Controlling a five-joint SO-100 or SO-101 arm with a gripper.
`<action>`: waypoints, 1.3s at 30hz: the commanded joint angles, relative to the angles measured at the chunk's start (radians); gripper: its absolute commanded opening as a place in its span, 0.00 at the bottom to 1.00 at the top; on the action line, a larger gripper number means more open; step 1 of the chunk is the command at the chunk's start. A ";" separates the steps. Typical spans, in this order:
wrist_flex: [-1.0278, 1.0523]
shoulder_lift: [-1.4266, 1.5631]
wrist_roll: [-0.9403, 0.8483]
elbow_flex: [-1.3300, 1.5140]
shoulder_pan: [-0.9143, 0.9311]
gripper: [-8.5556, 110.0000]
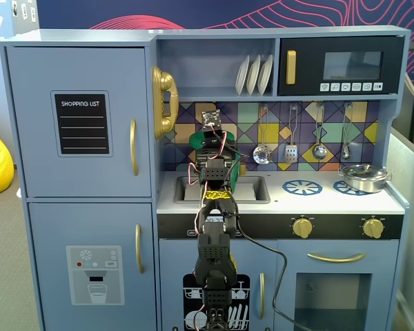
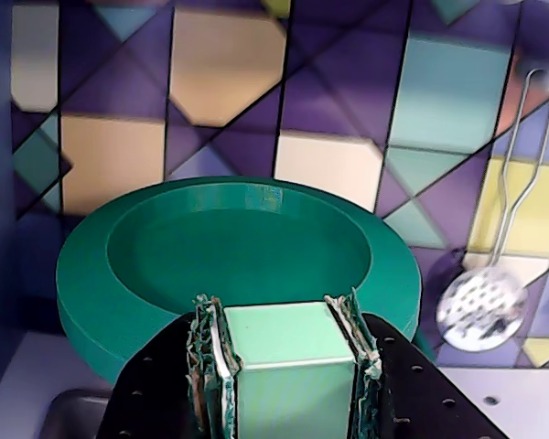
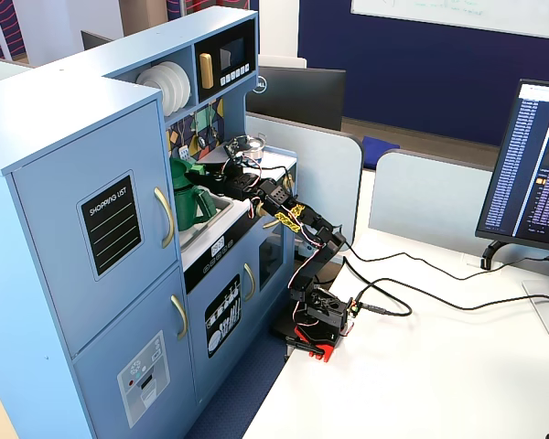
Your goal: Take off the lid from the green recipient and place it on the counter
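Grip on the lid (image 2: 238, 251) is already made: in the wrist view the hand (image 2: 288, 380) is closed on the pale green tab (image 2: 288, 361) at the lid's 6 o'clock edge, one padded finger (image 2: 210, 357) on either side of it. The lid appears lifted, with the tiled back wall (image 2: 229, 82) behind it, and in a fixed view the green recipient (image 3: 190, 203) stands below the hand at the sink's back corner, though whether the lid is fully clear of its rim cannot be told. The step in hand is judged to be the carry to the table (image 1: 317, 200). It is best done by raising the lid straight up until the rim is surely cleared, then swinging toward 3 o'clock in a fixed view, onto bare white worktop short of the silver pot (image 1: 364, 177). The hold should be kept firm, since the disc hangs from the tab alone and may tip. The lid lies nearly flat, recessed face upward, its axis close to vertical; being round, no long axis is shown, and the tab points back toward the arm.
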 commanded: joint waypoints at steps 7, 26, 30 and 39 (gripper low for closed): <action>0.002 0.064 -0.046 -0.097 0.244 0.07; -0.514 0.011 0.020 0.362 0.552 0.07; -0.612 -0.028 0.029 0.456 0.549 0.07; -0.753 -0.077 0.035 0.621 0.552 0.07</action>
